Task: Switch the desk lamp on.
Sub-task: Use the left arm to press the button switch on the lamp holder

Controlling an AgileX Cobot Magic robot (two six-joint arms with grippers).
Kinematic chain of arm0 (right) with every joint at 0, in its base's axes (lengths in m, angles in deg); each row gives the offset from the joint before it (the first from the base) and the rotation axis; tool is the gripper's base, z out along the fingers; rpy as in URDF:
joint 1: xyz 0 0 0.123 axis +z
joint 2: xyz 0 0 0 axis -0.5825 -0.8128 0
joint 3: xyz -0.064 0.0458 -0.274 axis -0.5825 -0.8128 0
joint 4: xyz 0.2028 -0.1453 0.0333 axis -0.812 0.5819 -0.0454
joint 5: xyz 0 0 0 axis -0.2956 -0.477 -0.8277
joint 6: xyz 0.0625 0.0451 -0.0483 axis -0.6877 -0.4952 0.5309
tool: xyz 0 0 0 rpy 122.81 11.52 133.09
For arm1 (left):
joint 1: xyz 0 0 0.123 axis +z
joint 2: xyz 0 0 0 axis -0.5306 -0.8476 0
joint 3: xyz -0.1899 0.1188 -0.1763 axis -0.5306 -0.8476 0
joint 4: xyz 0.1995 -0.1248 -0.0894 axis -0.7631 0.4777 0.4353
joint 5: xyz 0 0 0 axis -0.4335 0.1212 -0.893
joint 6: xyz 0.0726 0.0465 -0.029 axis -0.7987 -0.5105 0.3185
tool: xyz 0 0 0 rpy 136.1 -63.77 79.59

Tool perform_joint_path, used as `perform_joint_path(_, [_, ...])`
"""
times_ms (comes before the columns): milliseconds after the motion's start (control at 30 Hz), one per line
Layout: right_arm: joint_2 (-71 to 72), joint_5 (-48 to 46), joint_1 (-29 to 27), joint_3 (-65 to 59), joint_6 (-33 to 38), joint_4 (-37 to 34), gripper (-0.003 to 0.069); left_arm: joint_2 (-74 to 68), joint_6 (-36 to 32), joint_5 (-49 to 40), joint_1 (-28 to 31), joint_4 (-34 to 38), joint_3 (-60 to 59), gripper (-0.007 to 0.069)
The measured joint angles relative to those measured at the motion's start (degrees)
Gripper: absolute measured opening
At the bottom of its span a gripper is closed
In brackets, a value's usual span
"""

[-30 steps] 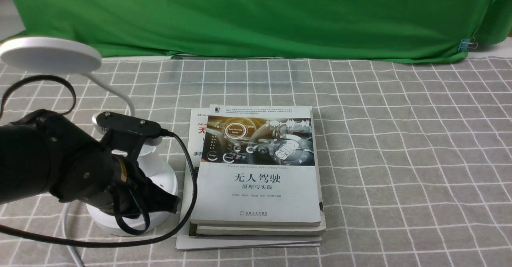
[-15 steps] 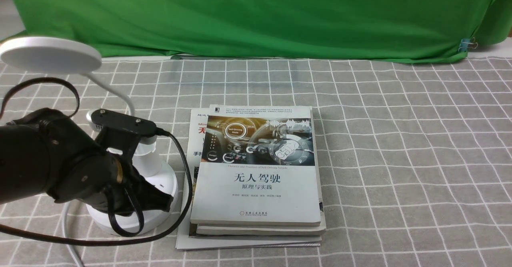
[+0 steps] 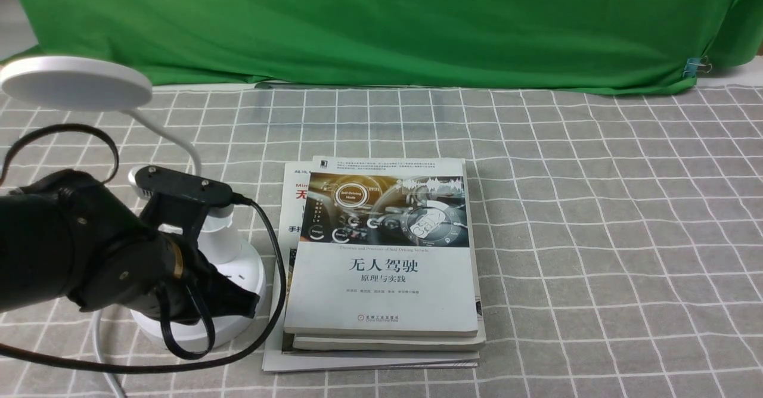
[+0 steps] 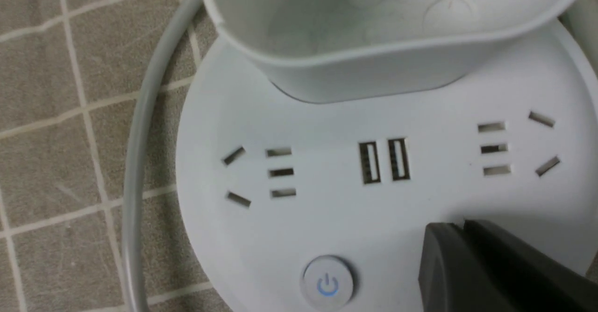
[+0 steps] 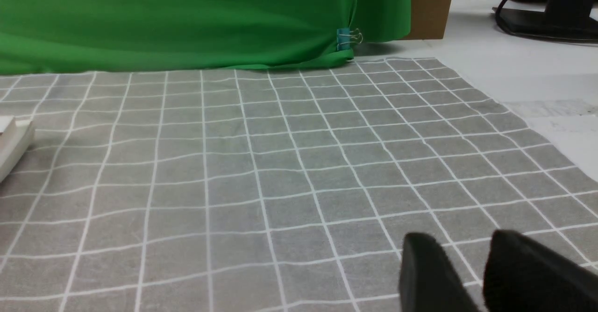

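Note:
The white desk lamp stands at the front left, with its disc head [image 3: 74,83] unlit, a thin neck and a round base [image 3: 241,264]. In the left wrist view the base [image 4: 327,218] shows sockets, two USB ports, the cup holder [image 4: 373,36] and one round button [image 4: 328,283] with a blue power sign. My left gripper [image 4: 460,228] is shut and empty, its tips low over the base just beside that button. It also shows in the front view [image 3: 253,305]. My right gripper [image 5: 462,237] is open and empty, well above the cloth.
A stack of books [image 3: 381,255] lies right beside the lamp base, and its corner shows in the right wrist view [image 5: 11,144]. The lamp's grey cord [image 4: 140,153] curves round the base. A green backdrop [image 3: 381,22] hangs behind the checked tablecloth [image 3: 596,237].
My left arm has hardly moved over the lamp base. The lamp head looks the same, unlit.

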Motion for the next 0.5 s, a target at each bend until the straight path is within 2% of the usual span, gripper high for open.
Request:
perform_joint_path(333, [0.0, 0.0, 0.0, 0.0, 0.0, 0.0, 0.0245, 1.7, -0.7, 1.3, 0.1, 2.7, -1.1, 0.0019])
perform_joint_path(500, [0.0, 0.0, 0.0, 0.0, 0.0, 0.0, 0.0245, 10.1, 0.3, -4.3, 0.0, 3.9, -2.3, 0.0019])
